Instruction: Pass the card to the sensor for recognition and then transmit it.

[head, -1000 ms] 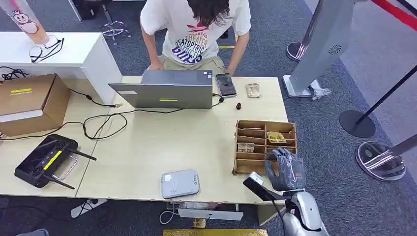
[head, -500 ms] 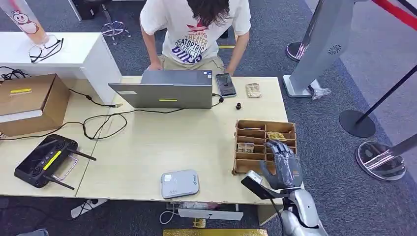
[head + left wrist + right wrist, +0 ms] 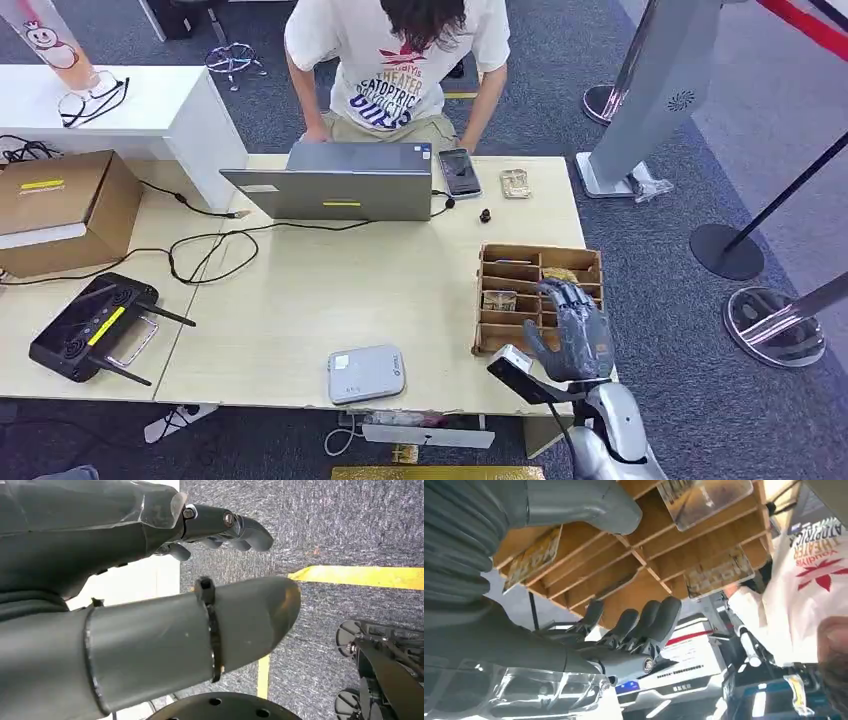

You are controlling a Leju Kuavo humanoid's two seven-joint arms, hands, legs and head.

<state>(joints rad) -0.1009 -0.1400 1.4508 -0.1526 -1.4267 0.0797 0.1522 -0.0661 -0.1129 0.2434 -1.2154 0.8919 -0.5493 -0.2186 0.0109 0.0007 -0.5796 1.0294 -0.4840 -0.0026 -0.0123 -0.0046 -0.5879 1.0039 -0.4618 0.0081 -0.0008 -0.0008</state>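
A wooden slotted card box [image 3: 520, 256] stands on the right side of the table. Gold-patterned cards lie in its slots: one [image 3: 561, 275] at the far right, one [image 3: 498, 300] on the left. My right hand [image 3: 577, 330] hovers over the box's near right slots with fingers spread and nothing in it. The right wrist view shows those fingers [image 3: 644, 622] close to the box [image 3: 649, 565] and its cards [image 3: 719, 572]. The grey-white sensor pad [image 3: 366, 373] lies near the table's front edge. My left hand [image 3: 210, 570] hangs over the carpet, holding nothing, thumb and fingers apart.
A person sits behind a laptop [image 3: 340, 185] at the table's far edge, with a phone [image 3: 460, 172] and a loose card [image 3: 515, 183] beside it. Cables, a black controller [image 3: 92, 326] and a cardboard box [image 3: 60, 210] occupy the left side. Stanchion bases stand on the floor to the right.
My right hand has risen slightly above the box's near right slots, with its fingers spreading. Nothing else has moved.
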